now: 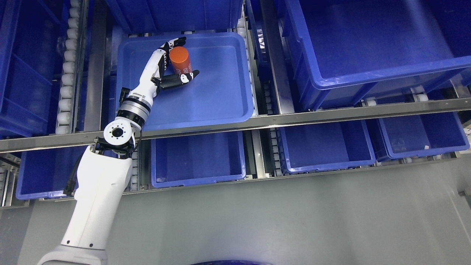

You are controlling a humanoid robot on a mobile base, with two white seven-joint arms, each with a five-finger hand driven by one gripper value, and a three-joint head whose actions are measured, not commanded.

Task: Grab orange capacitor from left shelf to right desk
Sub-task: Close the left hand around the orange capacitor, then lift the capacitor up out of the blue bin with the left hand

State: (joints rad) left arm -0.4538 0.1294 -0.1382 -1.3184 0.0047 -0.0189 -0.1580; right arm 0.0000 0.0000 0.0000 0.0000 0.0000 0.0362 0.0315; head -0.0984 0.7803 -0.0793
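Shelf rack with metal rails and roller tracks, blue bins on two levels. We see shallow blue tray on upper level. Orange capacitor stands inside tray, near its middle. Our left hand reaches into tray, fingers and thumb curled around capacitor, touching it.

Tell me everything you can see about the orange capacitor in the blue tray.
The orange cylindrical capacitor is a smooth, matte-looking can with white print down its side, too small to read. It sits near the middle of the shallow blue plastic tray on the shelf, seeming to lean slightly. The left hand cups it: fingers curve around its far end, the thumb below its near end. Whether the grip is firm is unclear.
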